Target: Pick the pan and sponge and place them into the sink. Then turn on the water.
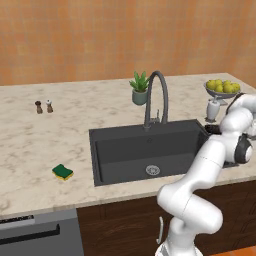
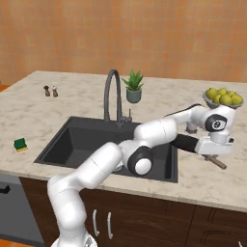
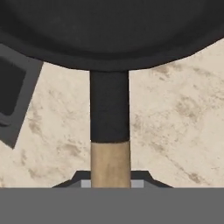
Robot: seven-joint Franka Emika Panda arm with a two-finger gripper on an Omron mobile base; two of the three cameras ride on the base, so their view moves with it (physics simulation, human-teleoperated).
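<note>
While clamped on pan handle, hand

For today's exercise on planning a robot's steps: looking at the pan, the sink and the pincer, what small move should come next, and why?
Probably lift the pan slightly, straight up. The pincer appears shut on the pan's handle, and the pan is held up off the counter near the sink's right edge, so it likely needs to clear the rim before swinging over the basin. The sponge can wait.

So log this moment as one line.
end effector: shut on pan handle | pan: in the air near sink's right edge | sponge: left counter
</note>
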